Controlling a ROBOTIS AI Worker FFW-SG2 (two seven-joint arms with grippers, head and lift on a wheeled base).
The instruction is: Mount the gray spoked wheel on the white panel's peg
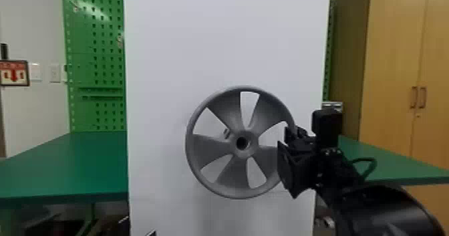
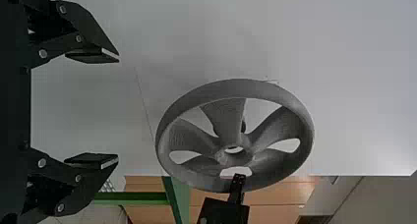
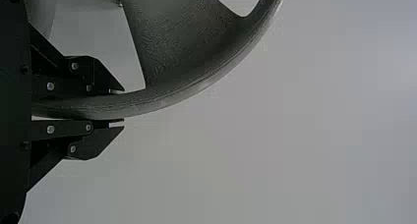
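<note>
You're holding the wheel [image 1: 208, 146] up in front of the white panel [image 1: 167, 51], with the right gripper [image 3: 123, 106] clamping its rim. From that gripper, the wheel is reaching out to your left, its open face turning toward the head and its axle line running roughly at the panel. And here's what counts: the peg [image 1: 227, 133] is peeking through a gap between spokes, sitting left of the hub [image 1: 254, 142] and a little above it in the head view. So the bore isn't looking lined up from here; you're probably needing a small shift left and up, then a push straight in. How much of that offset is coming from the camera's angle, you can't tell. The right arm is the one doing the carrying, while the left gripper [image 2: 118, 107] is waiting empty, fingers spread, apart from the wheel. Watch out: pushing now, you're likely risking a spoke catching the peg.
</note>
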